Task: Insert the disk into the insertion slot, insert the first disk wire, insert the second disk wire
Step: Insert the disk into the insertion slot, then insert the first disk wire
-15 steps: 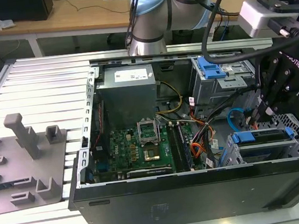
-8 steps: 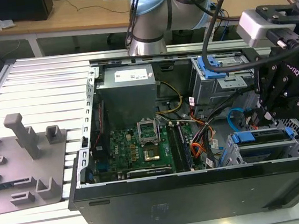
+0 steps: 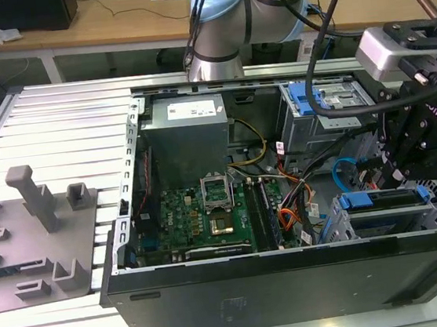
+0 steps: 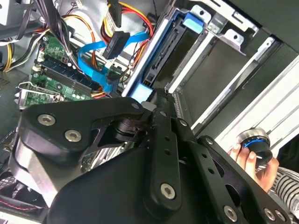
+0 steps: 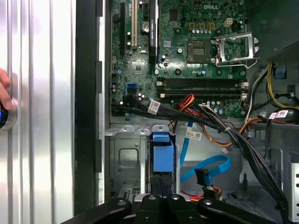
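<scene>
The disk [image 5: 162, 154], framed by its bright blue carrier, stands on edge in the insertion slot [image 5: 125, 161], a grey perforated cage at the case's front corner. In the exterior view the disk [image 3: 384, 198] lies in that slot [image 3: 343, 227] at the right, under my gripper [image 3: 406, 177]. My gripper [image 5: 161, 196] is shut on the disk's near edge, and its tips [image 4: 154, 99] meet the blue carrier [image 4: 140, 91]. The second disk wire [image 5: 211, 164], light blue with a dark plug, hangs loose beside the slot. The orange, yellow and black bundle [image 4: 117, 42] with its plug hangs near it.
A taller grey cage with a blue bracket [image 3: 311, 98] stands behind the slot. Black cable bundles [image 5: 219, 126] cross between the motherboard [image 5: 187, 60] and the slot. A person's hand [image 4: 247, 158] holds a knob on the ribbed table [image 5: 42, 112] beside the case.
</scene>
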You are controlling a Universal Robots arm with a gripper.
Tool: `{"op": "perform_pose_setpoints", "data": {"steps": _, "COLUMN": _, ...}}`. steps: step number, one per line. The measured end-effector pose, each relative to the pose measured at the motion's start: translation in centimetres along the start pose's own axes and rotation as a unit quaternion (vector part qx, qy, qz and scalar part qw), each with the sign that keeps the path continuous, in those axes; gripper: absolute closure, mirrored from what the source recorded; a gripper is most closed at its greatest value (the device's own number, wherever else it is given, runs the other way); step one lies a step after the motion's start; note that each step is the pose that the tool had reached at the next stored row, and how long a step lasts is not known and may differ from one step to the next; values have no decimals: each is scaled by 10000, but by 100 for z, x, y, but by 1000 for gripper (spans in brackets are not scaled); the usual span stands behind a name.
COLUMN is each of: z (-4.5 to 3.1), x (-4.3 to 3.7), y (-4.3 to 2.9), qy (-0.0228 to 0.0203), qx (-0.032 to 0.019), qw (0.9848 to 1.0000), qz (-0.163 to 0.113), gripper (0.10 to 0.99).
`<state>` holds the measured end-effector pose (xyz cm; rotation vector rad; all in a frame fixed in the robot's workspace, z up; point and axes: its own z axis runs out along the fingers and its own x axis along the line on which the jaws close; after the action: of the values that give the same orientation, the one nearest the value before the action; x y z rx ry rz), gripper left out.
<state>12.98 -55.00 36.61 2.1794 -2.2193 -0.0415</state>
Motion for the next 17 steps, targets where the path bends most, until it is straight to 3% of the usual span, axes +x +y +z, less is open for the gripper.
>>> {"op": "perform_pose_setpoints", "data": {"steps": 15, "z": 5, "x": 0, "y": -5, "qy": 0, "qx": 0, "qw": 10000, "qz": 0, "gripper": 980}}
{"op": "perform_pose_setpoints", "data": {"steps": 17, "z": 3, "x": -1, "y": -34, "qy": 0, "qx": 0, "qw": 10000, "qz": 0, "gripper": 980}}
